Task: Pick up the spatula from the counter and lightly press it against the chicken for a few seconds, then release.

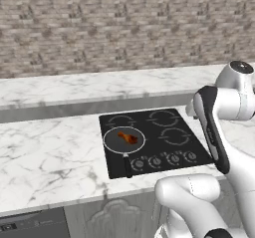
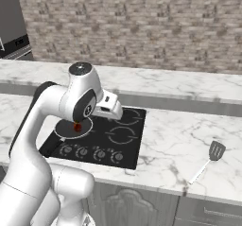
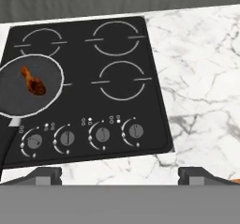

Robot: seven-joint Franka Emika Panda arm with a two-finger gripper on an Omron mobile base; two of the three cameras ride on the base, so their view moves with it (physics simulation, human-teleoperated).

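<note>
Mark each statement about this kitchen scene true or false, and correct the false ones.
1. The chicken lies in the pan on the cooktop. True.
2. The end effector holds the spatula. False: the spatula lies on the counter, right of the cooktop; the end effector is open.
3. The pan sits on a rear burner. False: it sits front left, beside the knobs.
4. The cooktop has four knobs. True.

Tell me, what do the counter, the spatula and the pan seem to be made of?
The counter looks like polished white marble, by its grey veining, possibly imitation. The spatula seems metal: grey slotted blade, pale handle. The pan looks like dark coated metal, matte inside, bright rim.
</note>
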